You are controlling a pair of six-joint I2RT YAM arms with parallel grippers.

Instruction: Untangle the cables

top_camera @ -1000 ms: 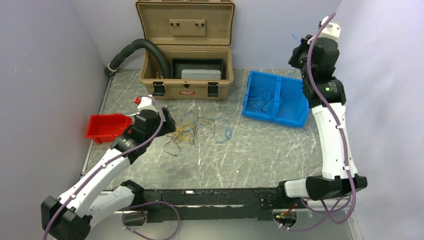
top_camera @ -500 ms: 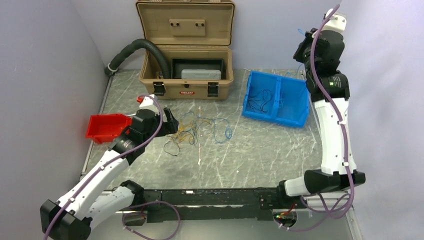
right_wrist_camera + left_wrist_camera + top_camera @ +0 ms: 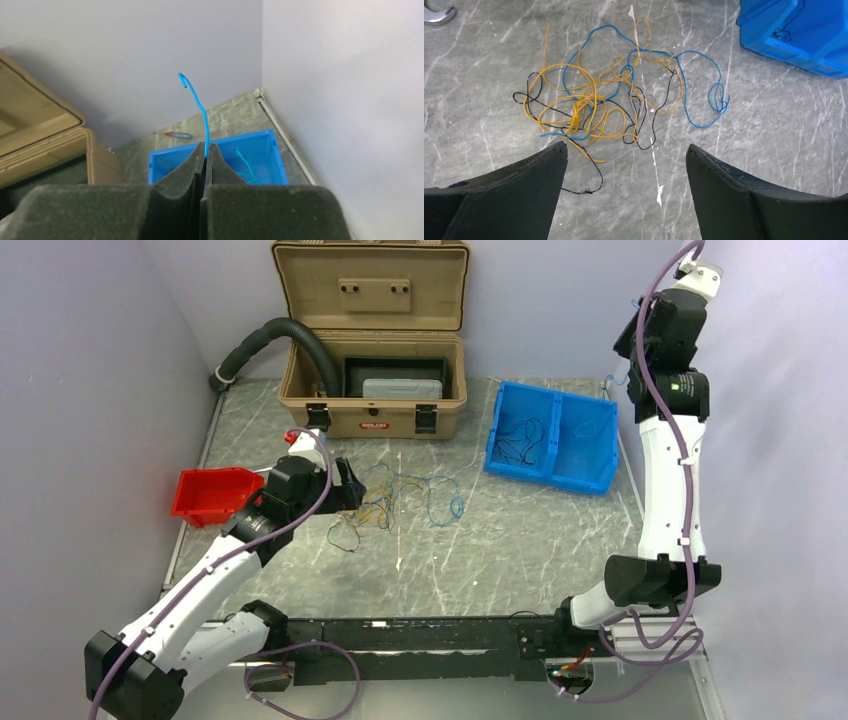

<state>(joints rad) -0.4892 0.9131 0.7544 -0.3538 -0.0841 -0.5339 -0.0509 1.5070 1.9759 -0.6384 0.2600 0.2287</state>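
- Because the cables (image 3: pixel 589 107) lie in one knotted bunch in the middle of the bench, the left pincer (image 3: pixel 625 152) hangs right over them. I think it is set to pick the next one.
- Its two jaws stand wide apart, one on each side of the bunch as its own camera sees it. They hold nothing and touch nothing.
- Blue, yellow and black strands cross over each other there, and one blue loop sticks out toward the blue bin (image 3: pixel 560 475).
- That bin sits near the far right corner of the bench with a few loose wires (image 3: pixel 525 435) inside — it looks like the place for freed ones.
- High above that corner, the right pincer (image 3: pixel 205 150) is squeezed tight on one thin blue wire (image 3: pixel 202 112), which pokes up from between its jaws.
- I guess it is lifted so high to pull that wire clear of the rest.
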